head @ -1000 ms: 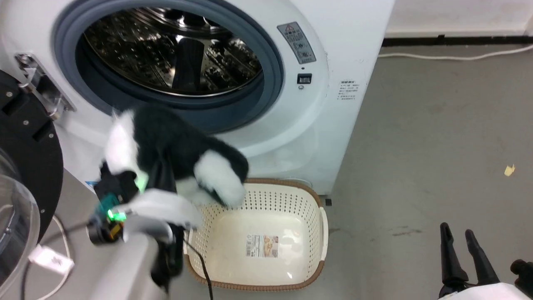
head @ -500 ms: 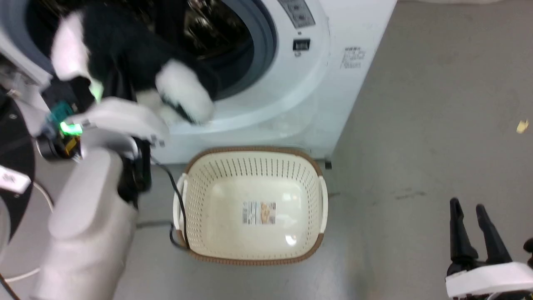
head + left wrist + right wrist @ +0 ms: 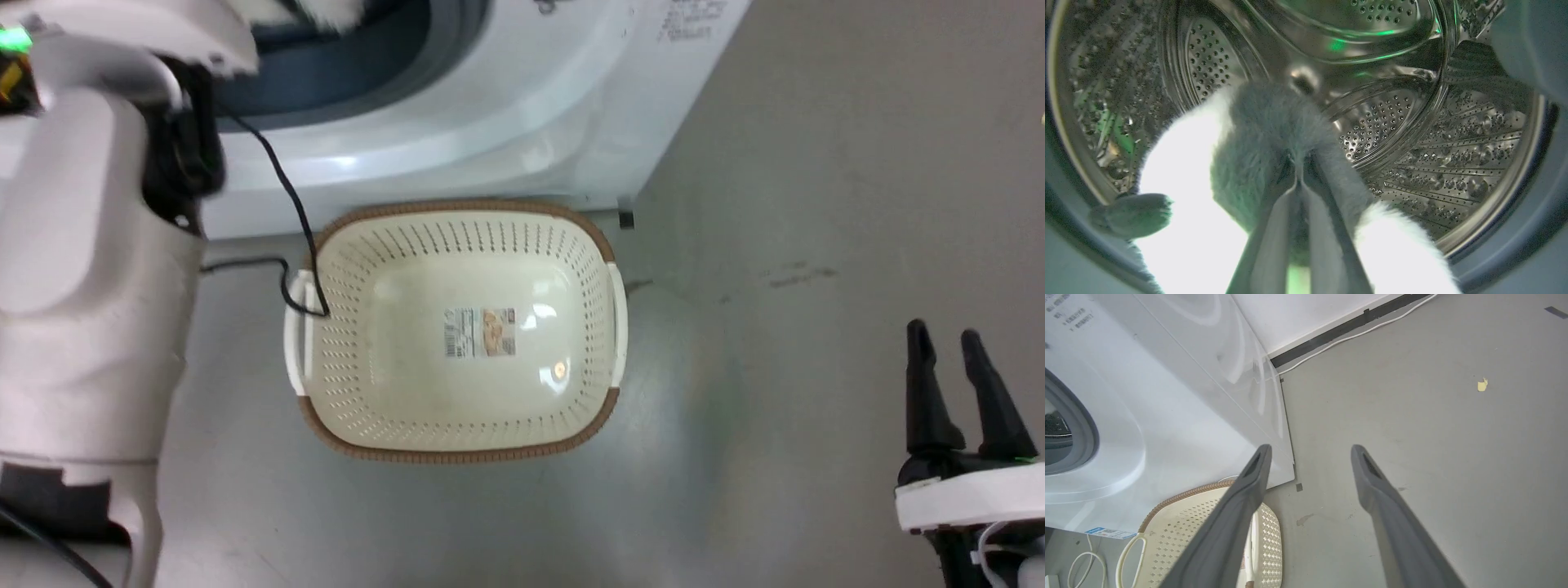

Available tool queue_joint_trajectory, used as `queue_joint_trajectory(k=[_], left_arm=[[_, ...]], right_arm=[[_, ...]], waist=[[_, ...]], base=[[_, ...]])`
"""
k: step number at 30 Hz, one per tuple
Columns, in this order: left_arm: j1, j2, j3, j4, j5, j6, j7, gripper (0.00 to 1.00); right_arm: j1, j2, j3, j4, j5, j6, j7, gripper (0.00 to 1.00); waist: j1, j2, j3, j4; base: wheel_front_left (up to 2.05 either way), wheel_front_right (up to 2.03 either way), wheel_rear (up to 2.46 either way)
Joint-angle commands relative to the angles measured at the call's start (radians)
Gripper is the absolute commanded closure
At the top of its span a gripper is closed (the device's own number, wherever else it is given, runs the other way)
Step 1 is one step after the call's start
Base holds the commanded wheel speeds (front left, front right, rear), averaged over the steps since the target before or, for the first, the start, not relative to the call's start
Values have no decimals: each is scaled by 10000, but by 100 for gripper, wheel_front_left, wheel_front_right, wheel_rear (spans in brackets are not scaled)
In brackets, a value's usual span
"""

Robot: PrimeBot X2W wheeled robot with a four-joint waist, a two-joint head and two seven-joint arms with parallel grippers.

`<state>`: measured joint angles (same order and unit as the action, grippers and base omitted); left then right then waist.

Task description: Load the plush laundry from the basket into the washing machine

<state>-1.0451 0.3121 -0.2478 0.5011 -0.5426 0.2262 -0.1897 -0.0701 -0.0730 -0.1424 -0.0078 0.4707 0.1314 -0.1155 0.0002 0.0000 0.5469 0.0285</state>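
Observation:
The plush laundry (image 3: 1257, 122), black fur with white patches, hangs from my left gripper (image 3: 1299, 161), which is shut on it at the porthole, with the washing machine's steel drum (image 3: 1412, 122) just behind. In the head view, a white tuft of the plush laundry (image 3: 326, 10) shows at the top edge over the grey gasket (image 3: 326, 73). The basket (image 3: 457, 206) stands on the floor before the washing machine (image 3: 506, 106), holding nothing but its label sticker (image 3: 480, 332). My right gripper (image 3: 943, 343) is open at the lower right, away from the basket.
My pale left forearm (image 3: 73, 269) fills the left side, and its black cable (image 3: 286, 204) drapes over the basket's left rim. A white cable (image 3: 1355, 335) runs along the wall base and a yellow scrap (image 3: 1482, 384) lies on the grey floor to the right.
The head camera has tilted down, so machine and basket shifted up the picture. My left arm has carried the plush from in front of the porthole into its opening. The right gripper stays open.

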Motion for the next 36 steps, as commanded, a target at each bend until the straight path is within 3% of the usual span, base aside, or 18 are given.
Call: queue_joint_trajectory(k=[1, 20, 32, 33, 34, 36], left_arm=[[-351, 121, 53, 17, 55, -31, -36, 100], [-3516, 953, 400, 553, 102, 144, 736, 100], [-4160, 776, 369, 1267, -88, 101, 792, 100], [-4197, 742, 392, 1353, -129, 99, 761, 65], [-4228, 729, 359, 1456, -132, 66, 777, 0], [-4294, 697, 339, 1633, -157, 22, 746, 0]], right_arm=[[-141, -88, -35, -72, 49, -7, -2, 0], [56, -580, -388, -963, 507, -7, -214, 0], [109, -661, -439, -1298, 651, -7, -260, 0], [102, -673, -453, -1302, 654, -7, -260, 0], [98, -682, -467, -1303, 656, -7, -260, 0], [94, -691, -488, -1302, 653, -7, -256, 0]], waist=[[-2, 0, 497, -241], [-2, 0, 2727, -704], [-2, 0, 3340, -646], [-2, 0, 3347, -641], [-2, 0, 3343, -635], [-2, 0, 3325, -621]], base=[[0, 0, 0], [0, 0, 0], [0, 0, 0], [0, 0, 0], [0, 0, 0], [0, 0, 0]])
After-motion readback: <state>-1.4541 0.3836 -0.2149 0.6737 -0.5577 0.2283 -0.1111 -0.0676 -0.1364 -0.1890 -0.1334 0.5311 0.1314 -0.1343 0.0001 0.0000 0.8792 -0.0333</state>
